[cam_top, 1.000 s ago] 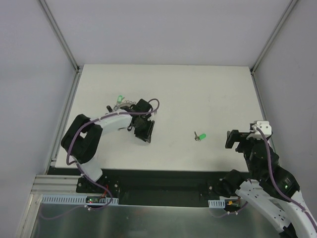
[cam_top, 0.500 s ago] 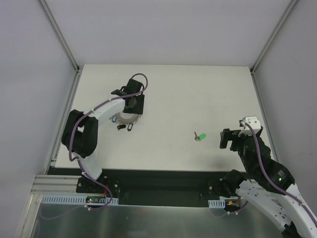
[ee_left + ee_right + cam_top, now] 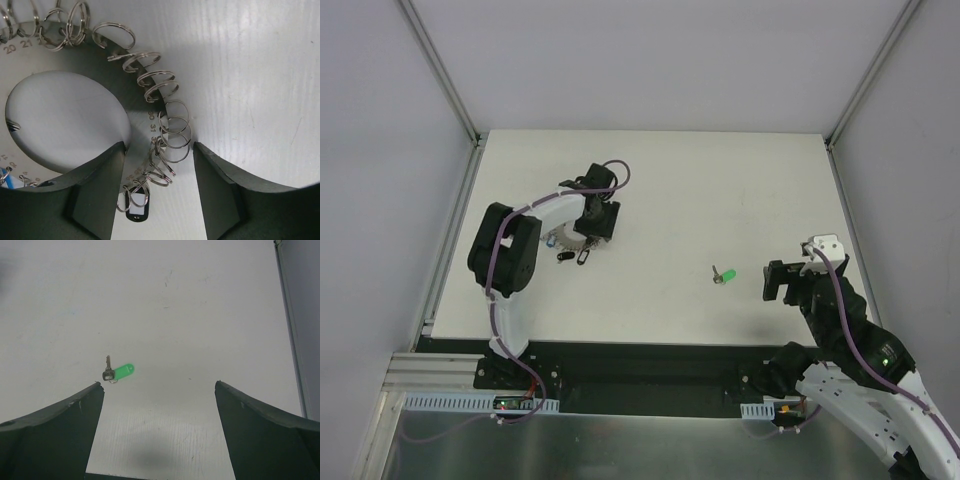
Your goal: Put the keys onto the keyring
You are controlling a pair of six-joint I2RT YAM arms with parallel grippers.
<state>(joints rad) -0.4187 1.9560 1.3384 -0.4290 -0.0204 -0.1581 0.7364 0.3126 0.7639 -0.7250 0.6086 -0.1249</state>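
1. Fingers [image 3: 97,200] of the left pincer [image 3: 159,147] are standing apart, released and gripping nothing, with the wrist camera looking straight down between them.
2. Between those fingers the rim of the keyring [image 3: 140,100] is lying flat on the surface [image 3: 250,75]. The keyring is showing as a wide grey metal disc with a large round hole and small engraved numbers. One finger is overlapping the disc's band, and the other is sitting just beside the outer fringe.
3. Small split rings [image 3: 170,125] are fringing that rim, curving from the top of the wrist view down into the gap. A black-headed key [image 3: 136,212] is hanging among them at the bottom edge.
4. In the overhead view the left pincer [image 3: 592,222] is hovering over the far-right part of the keyring [image 3: 566,239], on the left half of the surface [image 3: 720,180]. Black-headed keys [image 3: 570,257] are poking out on the ring's near side.
5. The right pincer [image 3: 157,385] is gaping fully, released and holding nothing. In the overhead view it [image 3: 778,280] is hovering over the right side of the surface.
6. The green-headed key [image 3: 117,372] is lying alone on the bare surface [image 3: 175,300], just ahead of the right pincer and touching neither finger. In the overhead view this key [image 3: 724,275] is lying well apart from the keyring.
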